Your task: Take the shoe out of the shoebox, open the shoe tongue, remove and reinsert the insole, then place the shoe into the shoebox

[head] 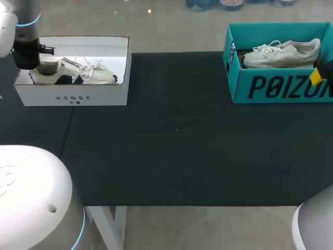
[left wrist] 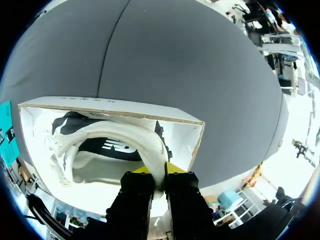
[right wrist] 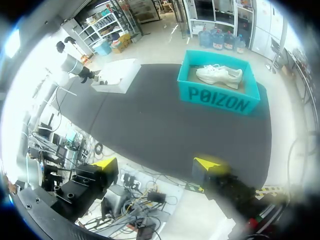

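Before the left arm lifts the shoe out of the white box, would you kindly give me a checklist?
1. The left gripper shut on the heel collar of the shoe: ok.
2. The shoe lying inside the white shoebox: ok.
3. The right gripper open, well away from the white shoebox: ok.
4. The laces free of the box walls: cannot tell.
5. Grip firm enough to lift: cannot tell.

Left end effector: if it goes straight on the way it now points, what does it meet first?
The shoe: its heel rim is gripped between the fingers of the left end effector. Beyond it probably comes the floor of the white shoebox, though depth is unclear.
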Robot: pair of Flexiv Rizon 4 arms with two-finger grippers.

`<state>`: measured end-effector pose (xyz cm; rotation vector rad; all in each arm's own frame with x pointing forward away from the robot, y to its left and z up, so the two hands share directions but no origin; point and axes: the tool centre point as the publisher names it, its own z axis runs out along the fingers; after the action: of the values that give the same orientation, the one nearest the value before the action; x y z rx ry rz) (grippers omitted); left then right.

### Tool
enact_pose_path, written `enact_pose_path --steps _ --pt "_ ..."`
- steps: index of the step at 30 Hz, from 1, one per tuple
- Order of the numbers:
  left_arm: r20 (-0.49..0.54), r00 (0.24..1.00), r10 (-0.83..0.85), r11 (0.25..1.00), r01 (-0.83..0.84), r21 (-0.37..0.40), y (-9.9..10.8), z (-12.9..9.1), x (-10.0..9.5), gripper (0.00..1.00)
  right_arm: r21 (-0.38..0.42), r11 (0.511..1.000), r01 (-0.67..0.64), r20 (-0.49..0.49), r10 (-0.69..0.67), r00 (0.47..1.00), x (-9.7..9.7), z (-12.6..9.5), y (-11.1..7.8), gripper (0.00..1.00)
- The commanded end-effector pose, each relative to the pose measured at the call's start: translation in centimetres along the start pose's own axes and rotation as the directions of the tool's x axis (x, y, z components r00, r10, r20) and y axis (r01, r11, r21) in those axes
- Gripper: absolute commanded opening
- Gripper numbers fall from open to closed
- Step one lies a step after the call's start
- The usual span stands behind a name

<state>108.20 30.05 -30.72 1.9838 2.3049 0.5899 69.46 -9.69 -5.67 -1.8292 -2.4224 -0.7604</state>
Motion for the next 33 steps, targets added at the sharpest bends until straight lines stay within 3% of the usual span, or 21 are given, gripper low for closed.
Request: enact_pose_path --steps 1,33 --pt "0.005 1.000 0.004 1.000 -0.004 0.006 0.1 0.7 0.0 0.00 0.006 1.000 -0.001 0.000 0.001 1.000 0.0 0.1 0.3 1.00" --pt "-0.006 1.000 0.006 0.999 -0.006 0.036 -1.3 4.6 0.2 0.00 0.006 1.000 -0.001 0.000 0.001 1.000 0.0 0.1 0.3 1.00"
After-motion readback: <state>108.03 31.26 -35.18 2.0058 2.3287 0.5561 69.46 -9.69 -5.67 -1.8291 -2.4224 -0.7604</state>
